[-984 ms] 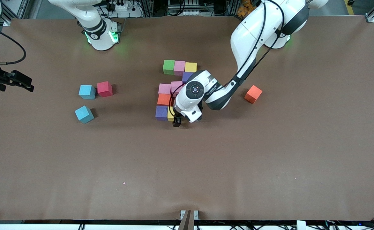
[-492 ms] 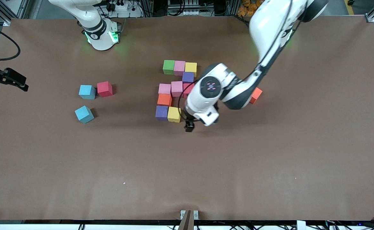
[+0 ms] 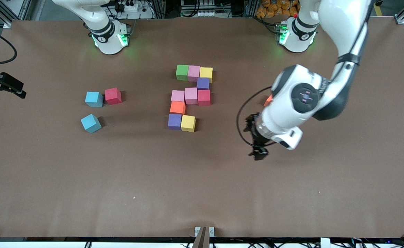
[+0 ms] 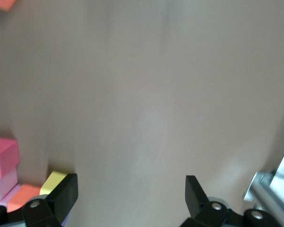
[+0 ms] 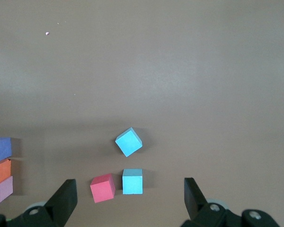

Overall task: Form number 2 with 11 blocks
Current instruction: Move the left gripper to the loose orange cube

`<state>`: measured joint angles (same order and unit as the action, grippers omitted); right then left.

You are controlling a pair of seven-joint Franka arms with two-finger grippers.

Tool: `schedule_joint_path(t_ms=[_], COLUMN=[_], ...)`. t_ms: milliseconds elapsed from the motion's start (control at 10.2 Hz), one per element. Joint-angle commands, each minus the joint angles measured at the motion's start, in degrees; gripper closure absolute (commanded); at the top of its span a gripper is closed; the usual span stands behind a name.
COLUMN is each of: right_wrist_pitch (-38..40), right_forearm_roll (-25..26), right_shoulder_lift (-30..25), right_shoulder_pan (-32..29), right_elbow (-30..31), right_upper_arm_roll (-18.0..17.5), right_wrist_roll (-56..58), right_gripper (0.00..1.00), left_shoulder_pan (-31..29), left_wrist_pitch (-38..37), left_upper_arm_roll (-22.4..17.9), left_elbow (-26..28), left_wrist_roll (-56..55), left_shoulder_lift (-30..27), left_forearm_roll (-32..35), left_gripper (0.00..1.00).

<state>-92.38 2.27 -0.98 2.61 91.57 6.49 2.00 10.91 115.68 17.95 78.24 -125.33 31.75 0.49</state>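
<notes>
The left hand (image 3: 258,151) hangs in the air over bare table (image 3: 202,186), toward the left arm's end from the number 2 (image 3: 190,98), and its two fingers (image 4: 66,191) stand wide apart with nothing between them. The right hand (image 3: 14,89) waits at the right arm's end of the table, by the edge; its fingers (image 5: 64,198) are also spread and empty. The number 2 lies mid-table and is unfinished. Its row farthest from the front camera is a green block (image 3: 182,72), a pink block (image 3: 194,73) and a yellow block (image 3: 206,72), side by side and touching. Just nearer, under the yellow one, sits a purple block (image 3: 203,83). The middle row holds a pink block (image 3: 177,95), another pink block (image 3: 191,95) and a red block (image 3: 204,97). An orange block (image 3: 177,107) sits next, below the first pink one, and the nearest row has a purple block (image 3: 174,121) and a yellow block (image 3: 188,123) touching each other, with the third place of that row unfilled. Another orange block (image 3: 268,100) lies apart toward the left arm's end, mostly hidden by the left arm. Toward the right arm's end a second red block (image 3: 113,95) stands just beside a light blue block (image 3: 94,99), and another light blue block (image 3: 91,123), turned at an angle, lies nearer the front camera.
</notes>
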Motion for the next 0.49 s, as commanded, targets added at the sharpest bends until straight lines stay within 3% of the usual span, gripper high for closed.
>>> schedule_joint_path(t_ms=[0, 394], right_wrist_pitch=[0.88, 0.89], right_forearm_roll=[-0.86, -0.86], right_shoulder_lift=[0.19, 0.37], right_shoulder_pan=[-0.58, -0.93], right_elbow=[-0.95, -0.78], right_upper_arm_roll=[-0.08, 0.01], right_wrist_roll=[0.55, 0.55], right_gripper=[0.0, 0.0], left_shoulder_pan=[-4.65, -11.51], left_wrist_pitch=[-0.98, -1.33], left_upper_arm_roll=[0.5, 0.5], left_elbow=[1.65, 3.93], left_wrist_roll=[3.24, 6.41], left_shoulder_lift=[-1.25, -0.81], left_forearm_roll=[1.0, 2.14], left_gripper=[0.0, 0.0])
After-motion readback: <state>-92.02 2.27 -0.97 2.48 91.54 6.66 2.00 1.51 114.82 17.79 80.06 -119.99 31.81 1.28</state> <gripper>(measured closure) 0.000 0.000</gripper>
